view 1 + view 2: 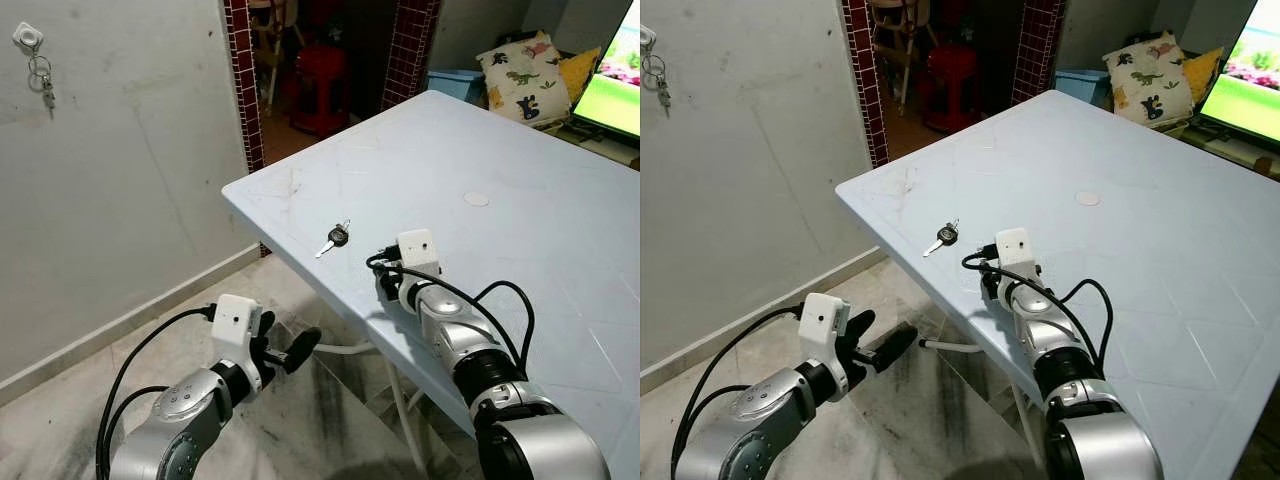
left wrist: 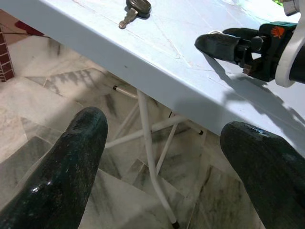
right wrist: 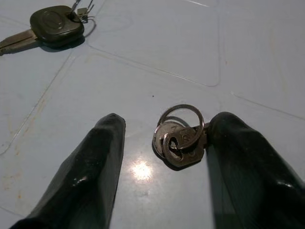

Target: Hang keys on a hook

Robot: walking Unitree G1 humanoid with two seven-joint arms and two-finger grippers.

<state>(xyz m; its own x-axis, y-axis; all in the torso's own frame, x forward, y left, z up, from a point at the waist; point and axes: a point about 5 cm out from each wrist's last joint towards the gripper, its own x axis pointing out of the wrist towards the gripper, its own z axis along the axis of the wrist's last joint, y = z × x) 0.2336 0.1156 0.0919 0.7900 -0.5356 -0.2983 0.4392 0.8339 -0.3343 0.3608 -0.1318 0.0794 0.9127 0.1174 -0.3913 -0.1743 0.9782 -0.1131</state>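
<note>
Between right tool (image 3: 164, 157) tips, keys (image 3: 178, 138) lie flat.

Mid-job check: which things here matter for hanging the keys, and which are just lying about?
For the job:
- keys on a ring, between the open right gripper fingers, on the table
- wall hook, already holding other keys

Lying about:
- black-headed key
- red stool
- dinosaur cushion
- left gripper, open, beside the table edge
</note>
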